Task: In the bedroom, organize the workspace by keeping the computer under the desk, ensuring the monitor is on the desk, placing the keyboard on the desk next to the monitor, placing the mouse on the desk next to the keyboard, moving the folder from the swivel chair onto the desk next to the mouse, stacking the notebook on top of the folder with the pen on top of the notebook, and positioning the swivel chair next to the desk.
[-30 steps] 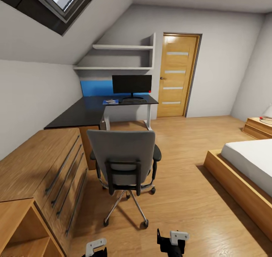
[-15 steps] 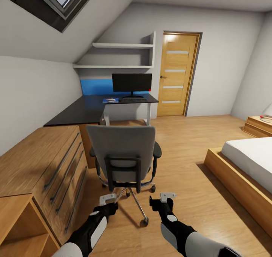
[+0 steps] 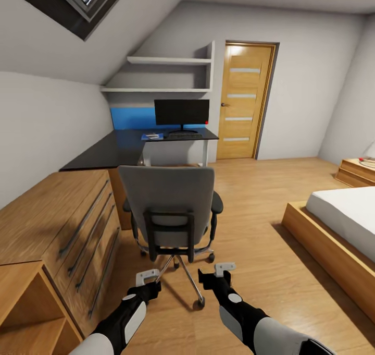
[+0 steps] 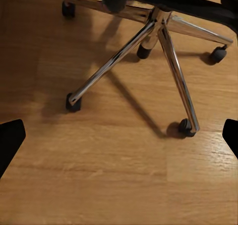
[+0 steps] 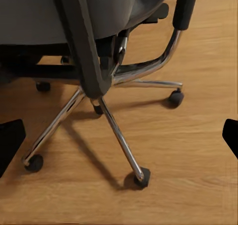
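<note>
Both of my grippers hang low over the light wood plank floor (image 3: pixel 271 261), just behind the grey upholstered swivel chair (image 3: pixel 169 201) with its tall back and black armrests. My left gripper (image 3: pixel 147 278) and my right gripper (image 3: pixel 217 269) both have their jaws spread apart with nothing between them; in each wrist view the dark fingertips (image 4: pixel 10 140) sit wide at the frame edges. The left wrist camera looks at the chair's chrome five-legged base (image 4: pixel 158 46) and casters on the floor; the right one sees the chair's back support and armrest too (image 5: pixel 184 7). Beyond the chair stands the L-shaped desk with a glossy black top (image 3: pixel 120 149). Near its far edge stands the wide black flat monitor (image 3: pixel 182 112), with the slim keyboard (image 3: pixel 183 135) in front of it and the flat bright-blue folder (image 3: pixel 152 136) just beside that. A light-wood chest of drawers (image 3: pixel 57 224) runs along my left.
</note>
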You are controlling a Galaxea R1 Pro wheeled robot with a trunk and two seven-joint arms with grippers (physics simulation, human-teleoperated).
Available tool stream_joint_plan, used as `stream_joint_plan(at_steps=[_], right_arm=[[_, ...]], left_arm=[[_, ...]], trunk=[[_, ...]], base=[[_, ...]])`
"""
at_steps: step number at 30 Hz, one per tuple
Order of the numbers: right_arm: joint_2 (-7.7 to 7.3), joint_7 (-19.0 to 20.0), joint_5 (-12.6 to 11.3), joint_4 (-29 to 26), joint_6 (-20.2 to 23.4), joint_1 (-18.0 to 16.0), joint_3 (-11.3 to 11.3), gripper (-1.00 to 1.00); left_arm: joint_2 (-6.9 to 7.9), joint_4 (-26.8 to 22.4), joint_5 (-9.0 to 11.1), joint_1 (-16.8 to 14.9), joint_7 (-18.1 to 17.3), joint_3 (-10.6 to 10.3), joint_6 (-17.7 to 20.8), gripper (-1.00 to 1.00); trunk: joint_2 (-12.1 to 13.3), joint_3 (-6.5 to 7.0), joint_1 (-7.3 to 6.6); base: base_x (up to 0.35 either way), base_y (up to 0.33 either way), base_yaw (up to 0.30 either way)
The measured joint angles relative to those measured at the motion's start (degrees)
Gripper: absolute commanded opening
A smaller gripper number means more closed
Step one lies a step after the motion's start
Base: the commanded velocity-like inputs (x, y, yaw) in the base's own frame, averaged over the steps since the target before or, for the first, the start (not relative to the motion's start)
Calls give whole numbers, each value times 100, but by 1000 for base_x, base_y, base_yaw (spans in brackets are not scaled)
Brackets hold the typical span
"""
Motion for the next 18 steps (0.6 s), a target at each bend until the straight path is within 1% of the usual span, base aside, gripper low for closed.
stream_joint_plan(at_steps=[3, 6, 9, 13, 18], right_arm=[[2, 317, 2, 0, 14, 0, 0, 100], [1, 447, 23, -3, 12, 1, -1, 100], [-1, 638, 108, -12, 4, 1, 4, 100], [-2, 762, 208, -24, -3, 1, 11, 100], [-2, 803, 244, -27, -26, 1, 13, 100]], left_arm=[[11, 0, -8, 0, 0, -5, -5, 100], [13, -2, -12, 0, 0, -9, -6, 100], [8, -10, -23, 0, -1, -13, -5, 100], [5, -19, -28, -1, 0, -14, -11, 100], [13, -30, -26, 0, 0, -14, -45, 100]], trunk=[[-120, -54, 66], [-241, -108, 132], [-361, -162, 198], [-521, -233, 286], [-722, -323, 395]], base=[[0, 0, 0], [0, 0, 0], [0, 0, 0], [0, 0, 0], [0, 0, 0]])
